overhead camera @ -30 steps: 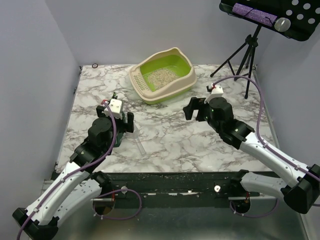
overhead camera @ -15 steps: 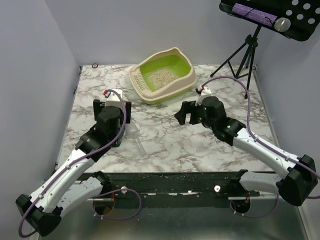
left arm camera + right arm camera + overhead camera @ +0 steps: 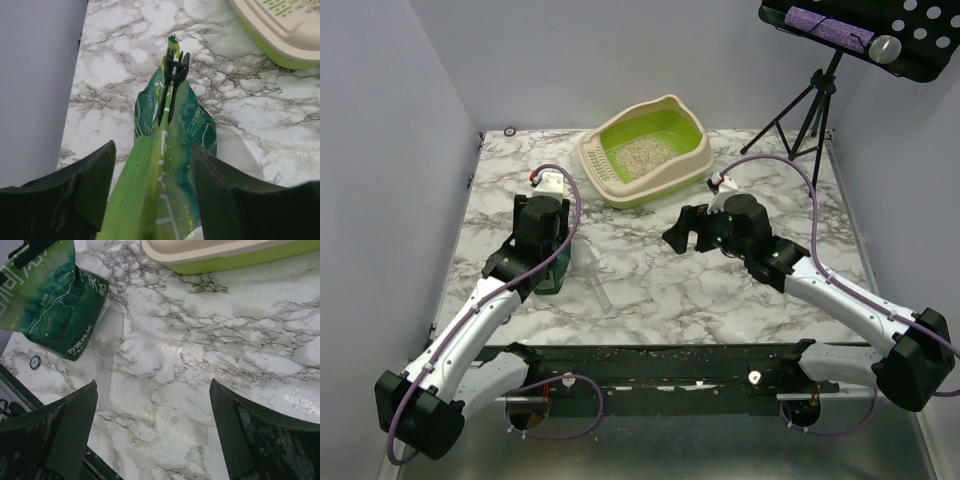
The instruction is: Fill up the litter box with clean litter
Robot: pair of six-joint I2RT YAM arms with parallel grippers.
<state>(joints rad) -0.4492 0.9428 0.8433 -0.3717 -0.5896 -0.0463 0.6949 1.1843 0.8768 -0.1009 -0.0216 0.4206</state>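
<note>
Left jaws spread wide around the clipped top of the green bag [image 3: 175,125], clear scoop [image 3: 107,337] just beside it. Right jaws wide open too, holding nothing above the bench [image 3: 200,340]. Litter box [image 3: 595,165] sits further back, some litter [image 3: 638,155] inside.

Left arm [image 3: 470,325] stretched forward along left side, wrist tipped slightly down — left gripper [image 3: 152,155] pointed mostly forward, jaws spread apart. Right arm [image 3: 845,298] angled in toward centre — right gripper [image 3: 152,400] raised above the bench, jaws spread wide.
</note>
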